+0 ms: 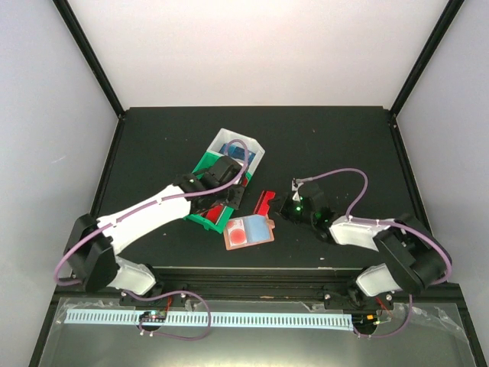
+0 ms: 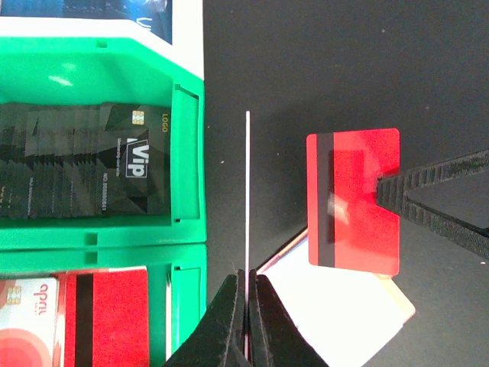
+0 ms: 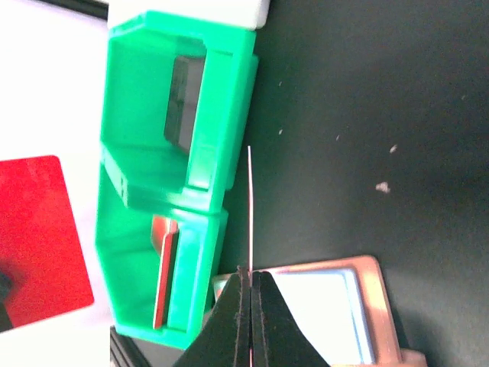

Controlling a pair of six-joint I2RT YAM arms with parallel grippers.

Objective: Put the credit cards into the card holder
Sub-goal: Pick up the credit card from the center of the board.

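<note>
The card holder lies open on the black table, with a red and white card on its inside. My left gripper is shut on a credit card, seen edge-on as a thin white line in the left wrist view, next to the green bin. That card shows face-on as a red card in the right wrist view. My right gripper is shut on a red credit card with a black stripe, edge-on in its own view, above the holder's back right corner.
A green bin holds black VIP cards in one compartment and red and white cards in the other. A white bin with blue cards stands behind it. The bins sit just left of the holder.
</note>
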